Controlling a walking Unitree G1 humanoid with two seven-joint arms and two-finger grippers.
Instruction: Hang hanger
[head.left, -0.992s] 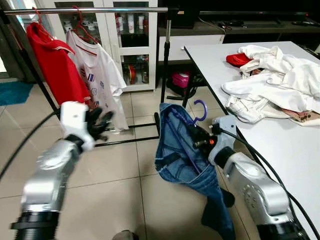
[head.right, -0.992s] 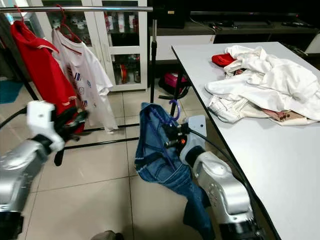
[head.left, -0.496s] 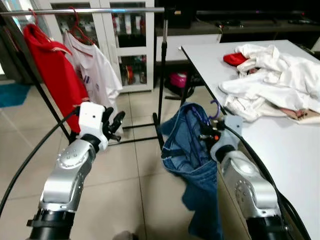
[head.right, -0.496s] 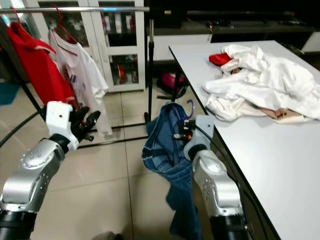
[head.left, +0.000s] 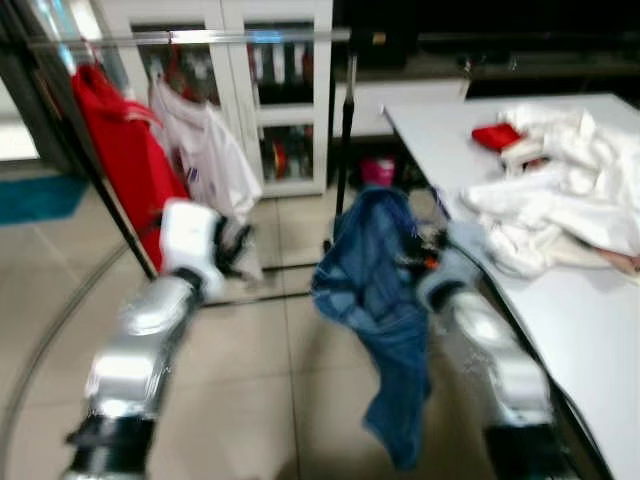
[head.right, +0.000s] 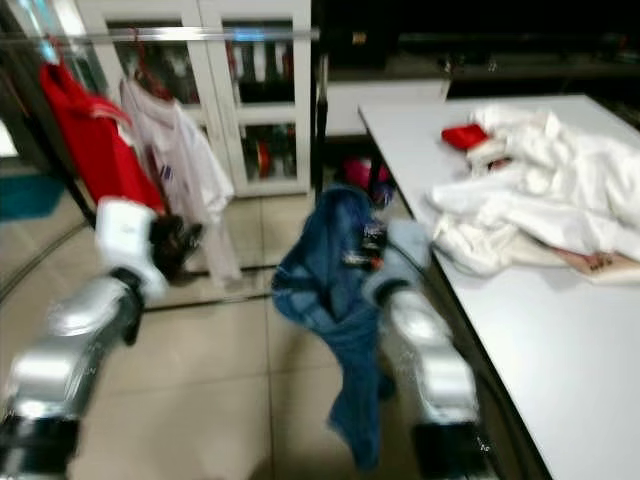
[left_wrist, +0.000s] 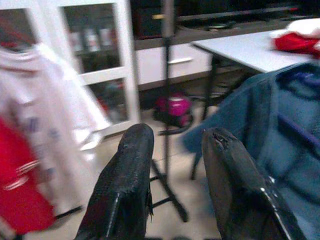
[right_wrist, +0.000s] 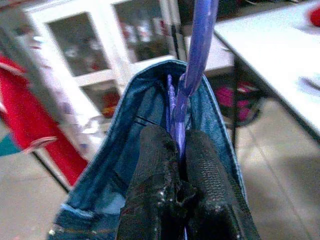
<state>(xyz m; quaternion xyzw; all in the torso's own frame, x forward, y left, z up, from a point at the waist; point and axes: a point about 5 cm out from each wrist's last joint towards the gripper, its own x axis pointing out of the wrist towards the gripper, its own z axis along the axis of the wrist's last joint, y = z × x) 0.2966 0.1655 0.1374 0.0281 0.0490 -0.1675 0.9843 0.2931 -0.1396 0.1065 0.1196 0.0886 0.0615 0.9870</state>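
Beside the table (head.left: 560, 330), right gripper (right_wrist: 176, 150) pinches purple hanger (right_wrist: 196, 55); left gripper (left_wrist: 175, 145) parted, empty.

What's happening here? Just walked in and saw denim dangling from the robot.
The right pincer is shut on a purple hanger carrying blue jeans, held up beside the white table. The left pincer is open and empty, raised toward the clothes rack, where two shirts already hang.

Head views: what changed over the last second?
The camera shifted and blurred, so the robot is moving. The right gripper stays shut on the purple hanger carrying the jeans, now nearer the rack. The left gripper stays open, holding nothing. The shirts and the table's clothes look unmoved.
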